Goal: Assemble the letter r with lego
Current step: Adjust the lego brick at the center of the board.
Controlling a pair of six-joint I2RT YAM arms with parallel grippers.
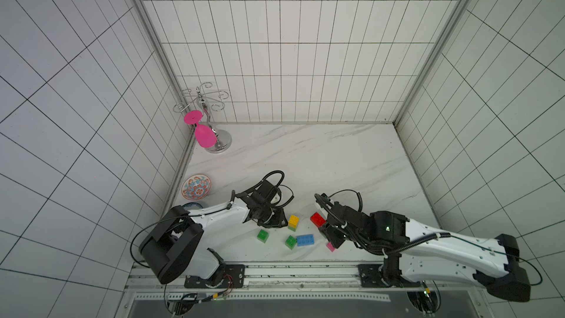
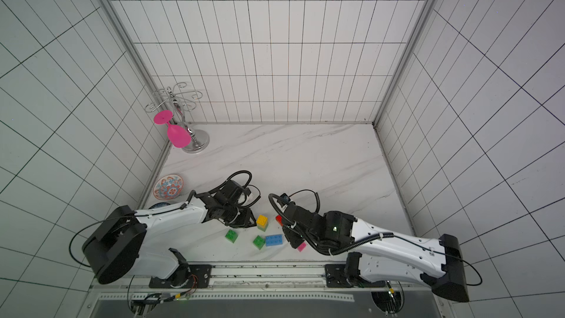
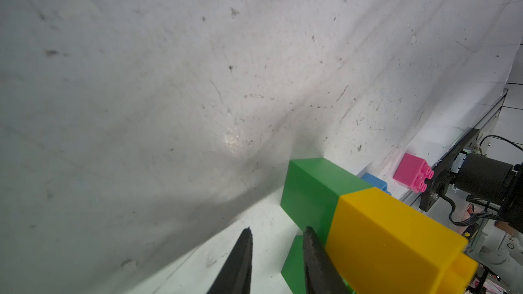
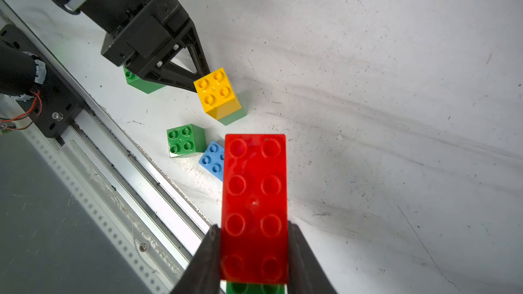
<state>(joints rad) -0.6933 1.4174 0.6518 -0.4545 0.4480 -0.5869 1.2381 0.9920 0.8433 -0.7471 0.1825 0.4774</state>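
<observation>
Red plastic fills my right wrist view: the red brick is pinched by its long sides in the right gripper, studs facing the camera, its near end just short of the frame edge. A green sliver shows at that same edge; I cannot make out what it belongs to. In the top right view the right arm covers most of that brick, and only a red corner shows, lower centre of the frame.

Just left of it the yellow cube stands on a green base on the table. The left gripper hangs at that stack's left side, fingers a narrow gap apart, gripping nothing that I can see. One finger runs along the stack; whether it touches, I cannot tell. My left wrist view crops the yellow cube's stud end.

Below the stack in the top views lie a left green cube, partly hidden behind the left gripper from the right wrist, and a second green cube just beside the blue brick, which the red brick half covers in the right wrist view. The pink cube peeks from under the right gripper, lower centre-right; it stands studs up.

At the left edge of the table, a dish is mostly hidden by the left arm.
</observation>
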